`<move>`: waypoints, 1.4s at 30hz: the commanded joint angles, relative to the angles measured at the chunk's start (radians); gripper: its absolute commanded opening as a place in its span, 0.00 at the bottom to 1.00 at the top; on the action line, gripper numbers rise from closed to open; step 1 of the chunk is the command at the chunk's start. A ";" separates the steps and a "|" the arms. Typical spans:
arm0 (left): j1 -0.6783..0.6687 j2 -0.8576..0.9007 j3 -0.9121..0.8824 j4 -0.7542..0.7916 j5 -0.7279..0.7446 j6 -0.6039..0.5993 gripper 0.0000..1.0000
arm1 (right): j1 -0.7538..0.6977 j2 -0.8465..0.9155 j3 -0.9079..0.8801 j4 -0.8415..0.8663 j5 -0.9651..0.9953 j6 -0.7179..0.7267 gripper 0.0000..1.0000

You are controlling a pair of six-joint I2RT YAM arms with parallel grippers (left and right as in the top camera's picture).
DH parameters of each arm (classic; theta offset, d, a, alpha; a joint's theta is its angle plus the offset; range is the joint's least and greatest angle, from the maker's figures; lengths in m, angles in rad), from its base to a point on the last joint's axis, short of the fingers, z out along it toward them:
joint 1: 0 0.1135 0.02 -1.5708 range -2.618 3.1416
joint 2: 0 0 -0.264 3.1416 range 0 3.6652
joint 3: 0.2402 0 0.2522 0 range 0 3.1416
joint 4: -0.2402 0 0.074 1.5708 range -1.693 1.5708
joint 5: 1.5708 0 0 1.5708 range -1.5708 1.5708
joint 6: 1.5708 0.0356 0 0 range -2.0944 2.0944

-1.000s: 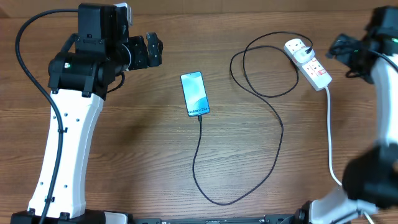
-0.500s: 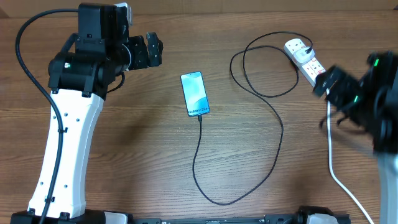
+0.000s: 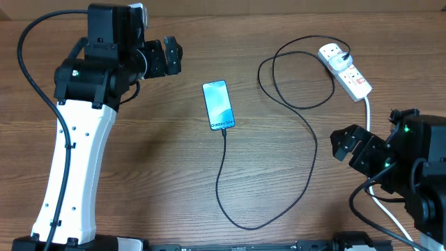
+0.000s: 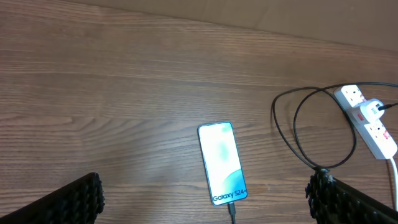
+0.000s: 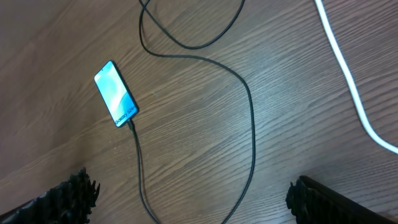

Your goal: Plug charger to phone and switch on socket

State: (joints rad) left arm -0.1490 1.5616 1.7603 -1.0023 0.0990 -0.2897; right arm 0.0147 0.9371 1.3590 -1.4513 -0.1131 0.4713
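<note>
1 phone [image 3: 218, 105] lies between left end effector [image 3: 166, 57] and right end effector [image 3: 352, 148].

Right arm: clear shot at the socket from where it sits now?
Probably yes. The right claw is open and empty, and the socket lies in the open on the same side. Only its white cord runs between them.

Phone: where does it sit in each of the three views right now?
Overhead: the phone lies upper centre, its text end toward the bottom edge.
Left wrist: lower centre, upright in the picture.
Right wrist: upper left, tilted.
Shared landmark: the charger cable running from the phone's text end, visible in all three views.
</note>
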 commanded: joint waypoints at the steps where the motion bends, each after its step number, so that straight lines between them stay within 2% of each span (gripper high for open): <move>1: -0.002 0.009 0.002 0.003 -0.011 -0.002 1.00 | 0.006 0.008 -0.007 0.001 -0.013 0.004 1.00; 15: -0.002 0.009 0.002 0.003 -0.011 -0.002 1.00 | 0.006 0.013 -0.048 0.039 0.040 -0.030 1.00; 21: -0.002 0.009 0.002 0.003 -0.011 -0.002 1.00 | 0.006 -0.132 -0.243 0.235 0.040 -0.106 1.00; 24: -0.002 0.009 0.002 0.003 -0.011 -0.002 1.00 | 0.011 -0.237 -0.384 0.376 0.039 -0.115 1.00; 29: -0.002 0.009 0.002 0.003 -0.011 -0.002 1.00 | 0.074 -0.413 -0.595 0.628 0.003 -0.218 1.00; 42: -0.002 0.009 0.002 0.003 -0.011 -0.002 1.00 | 0.093 -0.792 -1.029 1.054 0.007 -0.272 1.00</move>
State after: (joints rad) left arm -0.1490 1.5620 1.7603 -1.0019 0.0956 -0.2897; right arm 0.1009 0.1947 0.4042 -0.4446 -0.1043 0.2256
